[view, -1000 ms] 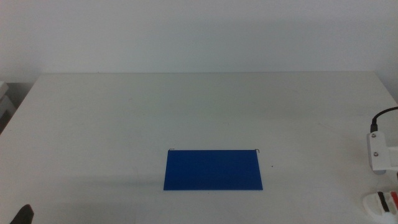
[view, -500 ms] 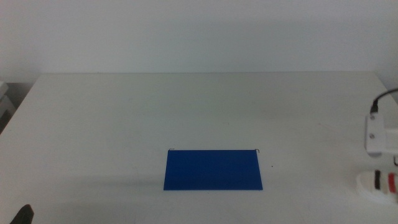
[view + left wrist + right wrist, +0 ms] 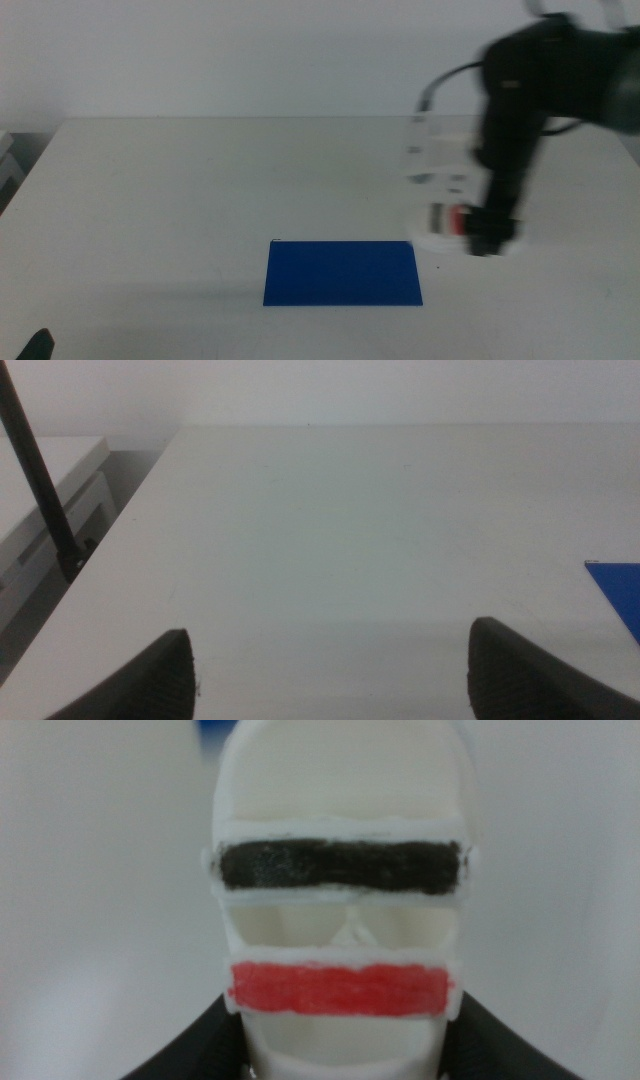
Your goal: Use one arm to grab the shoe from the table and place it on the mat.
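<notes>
Shoe [image 3: 441,222] hangs just right of the mat's [image 3: 342,272] far right corner, gripped around its middle by the right claw [image 3: 487,240] closed on it for carrying across, while the left claw [image 3: 330,670] waits open near the table's [image 3: 200,180] near-left edge.

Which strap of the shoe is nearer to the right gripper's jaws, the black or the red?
The red strap; the black strap lies beyond it on the shoe.

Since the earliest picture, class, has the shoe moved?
Yes. The shoe, held by the right gripper, has travelled from the table's right edge leftward, now beside the mat's far right corner.
</notes>
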Robot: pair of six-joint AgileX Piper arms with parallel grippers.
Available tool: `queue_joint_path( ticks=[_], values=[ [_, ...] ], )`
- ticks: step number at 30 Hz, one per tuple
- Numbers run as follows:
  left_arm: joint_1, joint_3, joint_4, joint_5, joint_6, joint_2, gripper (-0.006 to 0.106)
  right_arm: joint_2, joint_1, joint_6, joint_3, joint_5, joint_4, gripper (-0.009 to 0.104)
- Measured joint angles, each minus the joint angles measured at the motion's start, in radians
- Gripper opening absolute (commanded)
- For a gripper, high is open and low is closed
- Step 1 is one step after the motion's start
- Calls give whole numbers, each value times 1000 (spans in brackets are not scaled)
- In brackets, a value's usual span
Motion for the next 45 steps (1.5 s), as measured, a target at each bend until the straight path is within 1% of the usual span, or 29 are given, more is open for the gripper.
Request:
queue_joint_path(
  ticks=[5, 10, 12, 15, 28, 31, 33, 35, 37, 43, 45],
  values=[
    [0, 0, 0, 0, 0, 0, 94, 194, 110, 30, -229, 0, 43, -4],
    [0, 0, 0, 0, 0, 0, 94, 312, 171, 38, -352, 1, 81, -4],
    [0, 0, 0, 0, 1, 0, 94, 343, 185, 23, -370, 1, 107, -4],
    [0, 0, 0, 0, 1, 0, 94, 373, 198, -10, -376, 5, 127, -4],
    [0, 0, 0, 0, 1, 0, 94, 420, 204, -26, -379, 7, 136, -4],
    [0, 0, 0, 0, 1, 0, 94, 429, 204, -15, -379, 7, 136, 0],
    [0, 0, 0, 0, 1, 0, 94, 430, 204, 12, -379, 7, 136, 5],
    [0, 0, 0, 0, 1, 0, 94, 431, 204, 31, -379, 7, 137, 14],
    [0, 0, 0, 0, 1, 0, 94, 431, 204, 39, -379, 7, 137, 28],
    [0, 0, 0, 0, 1, 0, 94, 431, 204, 46, -379, 7, 147, 74],
    [0, 0, 0, 0, 1, 0, 94, 431, 204, 46, -379, 5, 148, 86]
  ],
)
